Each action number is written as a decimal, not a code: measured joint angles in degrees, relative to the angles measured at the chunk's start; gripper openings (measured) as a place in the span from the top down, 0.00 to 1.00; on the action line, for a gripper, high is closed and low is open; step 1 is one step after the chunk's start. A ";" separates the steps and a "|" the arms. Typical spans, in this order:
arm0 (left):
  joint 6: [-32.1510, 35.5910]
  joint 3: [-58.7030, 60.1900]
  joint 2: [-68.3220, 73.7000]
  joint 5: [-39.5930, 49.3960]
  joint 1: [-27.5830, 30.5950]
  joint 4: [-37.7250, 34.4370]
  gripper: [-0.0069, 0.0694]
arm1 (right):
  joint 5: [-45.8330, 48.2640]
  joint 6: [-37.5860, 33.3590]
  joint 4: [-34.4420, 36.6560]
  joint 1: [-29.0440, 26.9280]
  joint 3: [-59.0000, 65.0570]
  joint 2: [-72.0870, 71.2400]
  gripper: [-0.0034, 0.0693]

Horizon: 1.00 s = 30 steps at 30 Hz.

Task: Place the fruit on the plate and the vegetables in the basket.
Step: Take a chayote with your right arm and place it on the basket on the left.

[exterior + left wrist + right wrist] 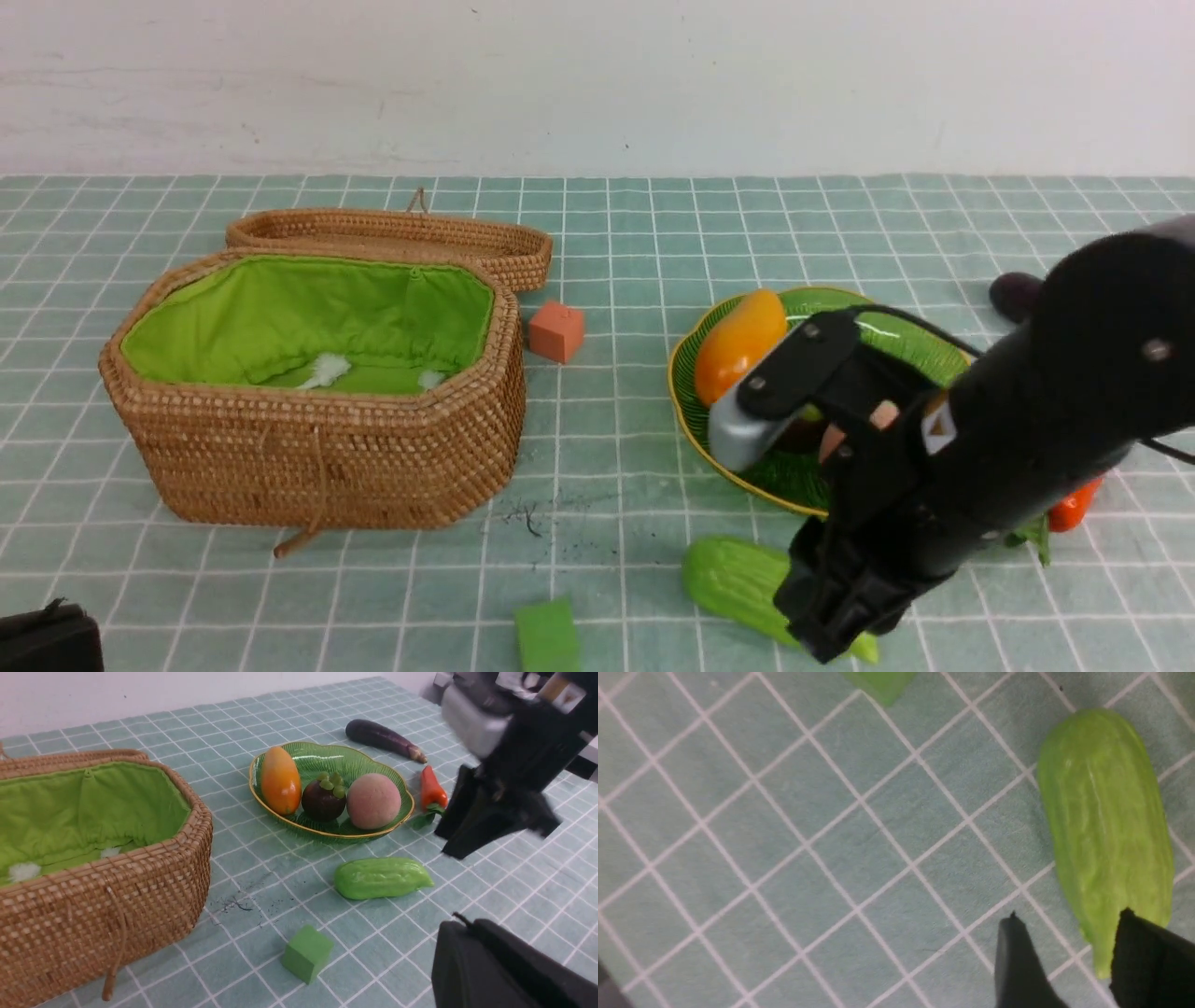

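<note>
The mango [280, 780], mangosteen [323, 800] and peach [373, 801] lie on the green plate [327, 758]. On the cloth beside the plate are the eggplant [383, 739], red chili pepper and bitter gourd [380, 878]. My right gripper [1069, 917] hangs open just over the gourd's [1106, 826] pointed end, one finger overlapping its tip and nothing between the jaws. In the front view that arm hides much of the plate [780, 476]. The basket [317, 448] stands open at the left, holding no vegetables. My left gripper [460, 921] is shut and empty near the front edge.
An orange cube [556, 330] sits between basket and plate. A green cube [547, 637] lies near the front edge, left of the gourd [733, 579]. The basket's lid [401, 233] lies open behind it. A checked teal cloth covers the table.
</note>
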 joint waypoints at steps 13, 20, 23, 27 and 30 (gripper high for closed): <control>-0.06 0.15 0.00 1.17 0.00 -0.19 0.93 | -11.60 -1.81 -9.75 0.60 0.00 14.76 0.18; -0.06 0.28 0.00 2.51 0.00 -0.37 0.93 | -11.33 -1.88 -9.63 0.60 -0.31 17.79 0.35; -0.06 0.28 0.00 2.55 0.00 -0.37 0.93 | -7.13 -1.83 -8.38 1.01 -2.96 16.76 0.35; -0.06 0.28 0.00 2.55 0.00 -0.42 0.93 | -3.22 -1.77 -4.92 2.18 -10.60 13.80 0.35; -0.06 0.28 0.00 2.63 0.00 -0.42 0.93 | -3.68 -2.89 0.37 2.64 -22.08 12.82 0.35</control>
